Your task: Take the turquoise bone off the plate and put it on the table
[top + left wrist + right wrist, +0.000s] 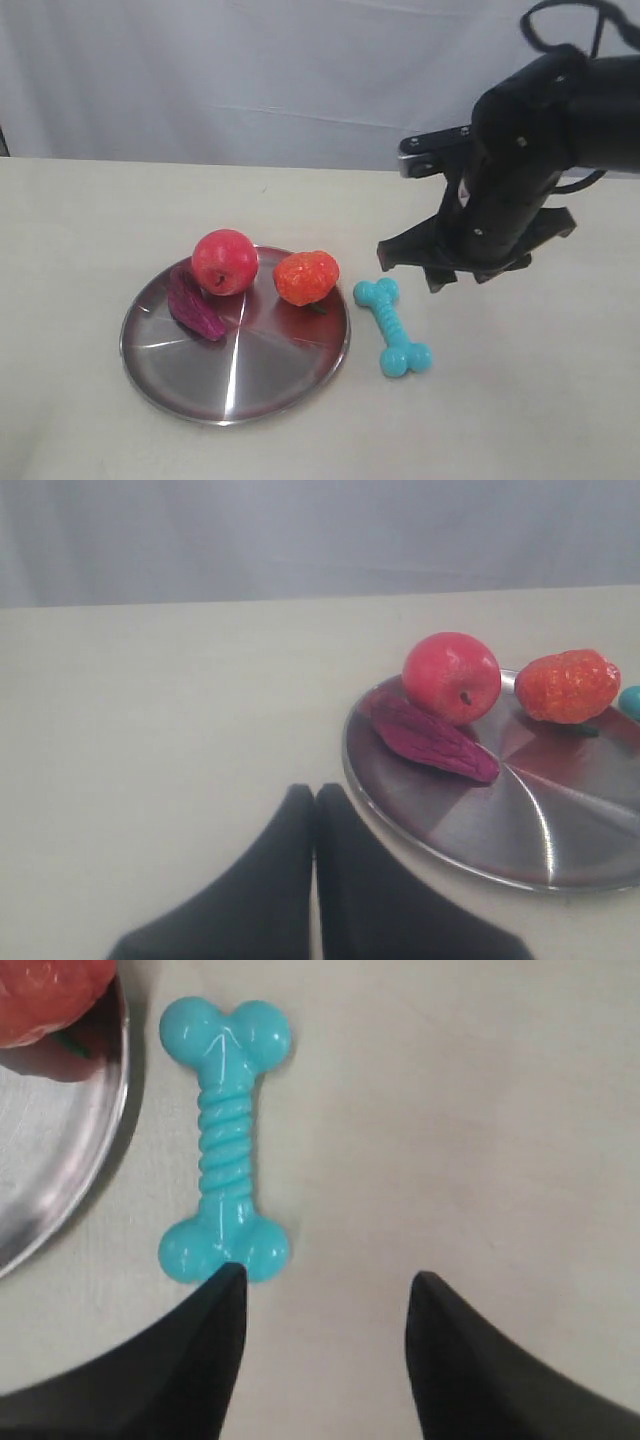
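Note:
The turquoise bone (392, 327) (226, 1140) lies flat on the table (520, 400), just off the right rim of the silver plate (270, 385). A sliver of the bone (631, 700) shows at the edge of the left wrist view. My right gripper (455, 275) (325, 1285) hovers above the table beside the bone, open, with nothing between its fingers. My left gripper (316, 795) is shut and empty, raised well above the table; it is not in the exterior view.
On the plate sit a red apple (225, 261) (451, 676), an orange strawberry-like fruit (306, 277) (566, 685) and a purple leaf-shaped piece (194, 304) (430, 740). A white curtain (250, 70) backs the table.

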